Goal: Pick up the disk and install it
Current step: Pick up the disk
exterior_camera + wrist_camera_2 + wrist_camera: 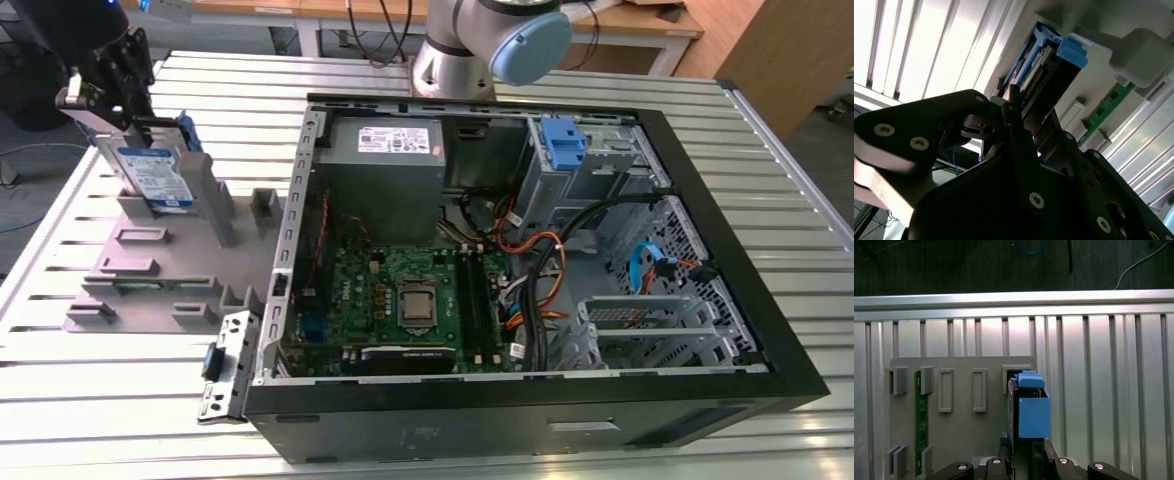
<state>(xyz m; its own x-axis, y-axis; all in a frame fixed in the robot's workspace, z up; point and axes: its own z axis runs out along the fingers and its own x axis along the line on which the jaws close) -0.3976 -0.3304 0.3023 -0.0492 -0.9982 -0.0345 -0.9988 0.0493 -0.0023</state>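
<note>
- Exterior view's left: the gripper (110,118) sits at the upper end of the disk (150,178). Whether it is clamped on the disk or merely placed around it cannot be told.
- The disk stands on edge at the back of the grey holding fixture (147,270), which rests on the slatted metal table (107,400). Its lower edge appears to be at fixture level, so pick-up is judged to be at the grasp stage at most.
- Disk appearance: a flat silver metal body with a white-and-blue label on the broad face, framed by a bright blue plastic carrier. In the first wrist view it is seen edge-on (1033,415), with the blue carrier end uppermost. In the second wrist view (1054,65) the carrier end projects from the fixture.
- Centre: the open computer case (747,300) lies on its side, well apart from the disk. The grey metal box (384,150) with a white label sits at its rear.
- Exterior view's right: the upright blue latch (563,142) stands in the drive cage with no drive in it. Installation is judged not yet done; the transfer and the insertion remain.
</note>
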